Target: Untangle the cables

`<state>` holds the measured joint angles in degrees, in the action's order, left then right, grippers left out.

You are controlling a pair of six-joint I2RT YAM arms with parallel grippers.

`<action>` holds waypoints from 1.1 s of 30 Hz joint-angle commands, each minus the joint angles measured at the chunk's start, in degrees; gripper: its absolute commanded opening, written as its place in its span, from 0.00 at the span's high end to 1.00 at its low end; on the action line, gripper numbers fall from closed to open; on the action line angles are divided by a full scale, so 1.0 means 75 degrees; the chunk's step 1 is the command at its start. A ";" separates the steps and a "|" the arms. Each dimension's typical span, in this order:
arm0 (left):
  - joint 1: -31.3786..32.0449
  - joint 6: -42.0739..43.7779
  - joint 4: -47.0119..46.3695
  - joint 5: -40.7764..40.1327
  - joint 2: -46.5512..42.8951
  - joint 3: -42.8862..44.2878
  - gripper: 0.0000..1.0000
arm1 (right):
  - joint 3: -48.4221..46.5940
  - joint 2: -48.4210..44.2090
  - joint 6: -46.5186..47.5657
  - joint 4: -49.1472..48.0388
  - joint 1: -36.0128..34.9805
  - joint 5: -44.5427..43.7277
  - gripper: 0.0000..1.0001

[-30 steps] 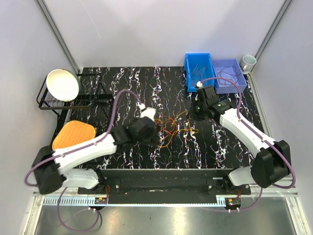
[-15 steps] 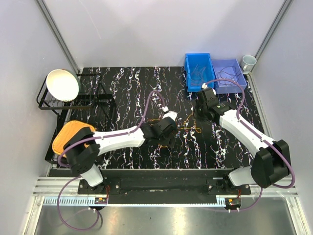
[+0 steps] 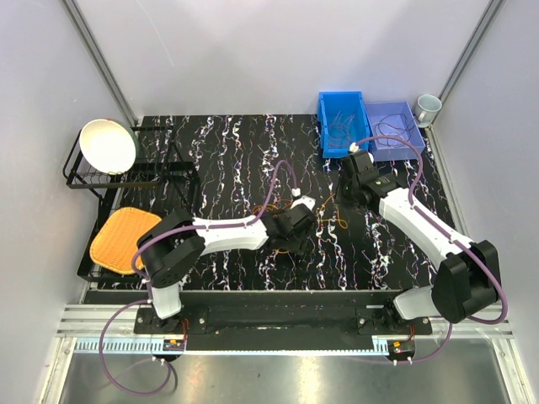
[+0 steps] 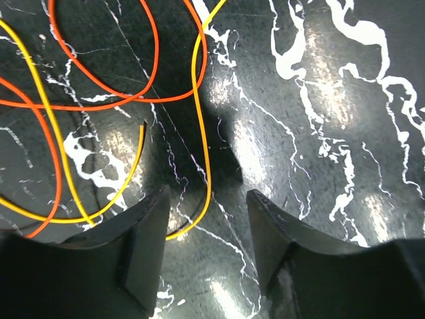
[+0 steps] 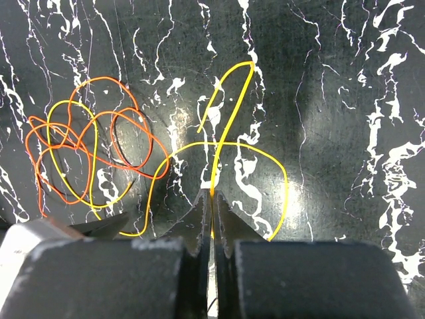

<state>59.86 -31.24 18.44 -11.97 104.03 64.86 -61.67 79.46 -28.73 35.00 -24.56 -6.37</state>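
Note:
The cables lie tangled mid-table: orange loops [image 5: 99, 153] and a yellow cable [image 5: 226, 113] running out to the right. My right gripper [image 5: 212, 194] is shut on that yellow cable, which rises straight out of its pinched tips. In the top view it sits [image 3: 341, 192] just right of the tangle [image 3: 330, 220]. My left gripper [image 4: 207, 193] is open low over the table. A yellow loop [image 4: 197, 100] curves into the gap beside the left finger [image 4: 149, 232], untouched by the right one. Orange strands [image 4: 126, 100] lie ahead. From above, the left gripper [image 3: 296, 225] covers most of the tangle.
A blue bin [image 3: 343, 122] and a lilac bin [image 3: 394, 130] with wires inside stand at the back right, with a cup [image 3: 428, 106] beside them. A white bowl [image 3: 108, 145] sits on a black rack at the left, above an orange pad [image 3: 126, 234].
My left arm has shifted a little to the right and lowered over the tangle, and its jaws have narrowed. The right gripper has shifted slightly and stays pinched on the yellow cable.

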 commanded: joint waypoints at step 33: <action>-0.1464 0.1342 0.5136 0.1078 -0.1285 1.0027 1.00 | -0.0684 -0.2413 0.0268 -0.0366 0.0544 0.0826 0.27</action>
<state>50.89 -23.42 54.39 -9.89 93.73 130.47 -65.28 66.65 -25.96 35.11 -20.78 -0.78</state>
